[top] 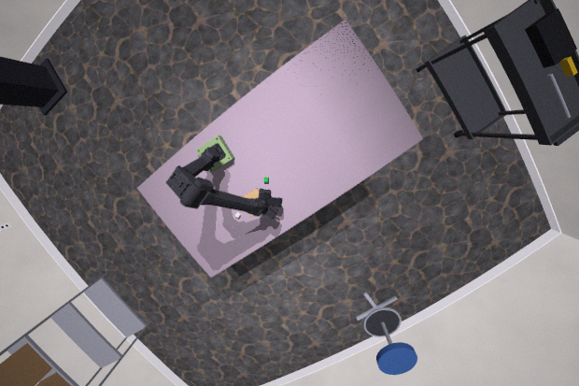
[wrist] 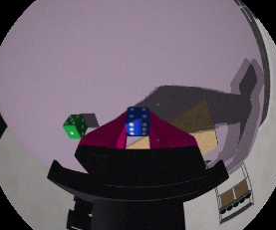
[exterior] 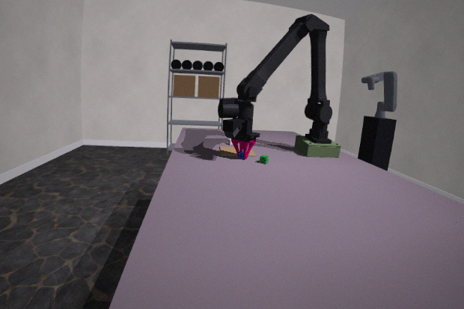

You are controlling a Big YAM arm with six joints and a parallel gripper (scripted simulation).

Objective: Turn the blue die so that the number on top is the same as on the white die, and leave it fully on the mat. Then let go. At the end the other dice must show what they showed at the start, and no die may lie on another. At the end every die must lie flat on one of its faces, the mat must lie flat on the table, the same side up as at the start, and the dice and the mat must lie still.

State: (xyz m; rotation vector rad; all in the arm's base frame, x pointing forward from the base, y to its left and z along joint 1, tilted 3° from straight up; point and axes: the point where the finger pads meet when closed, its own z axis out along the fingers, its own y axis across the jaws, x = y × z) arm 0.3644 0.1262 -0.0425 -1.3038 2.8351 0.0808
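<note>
Magenta-fingered hand (wrist: pixel 138 134) grips the small blue die (wrist: pixel 138 119); its top number seems unreadable, and the tan mat (wrist: pixel 194 119) lies half hidden.

Seen from the exterior view, the arm's base (exterior: pixel 334 150) is sitting on the surface (exterior: pixel 284 230) at the right, with the arm reaching left. The gripper (exterior: pixel 242 153) is pointing down over the mat (exterior: pixel 226 152), closed on the blue die (exterior: pixel 242 155) at the mat's near edge. The green die (exterior: pixel 264 159) is lying off the mat, just right of it. The white die (top: pixel 238 216) is lying beside the mat. A shelf rack (exterior: pixel 171 84) is standing behind the surface.
</note>
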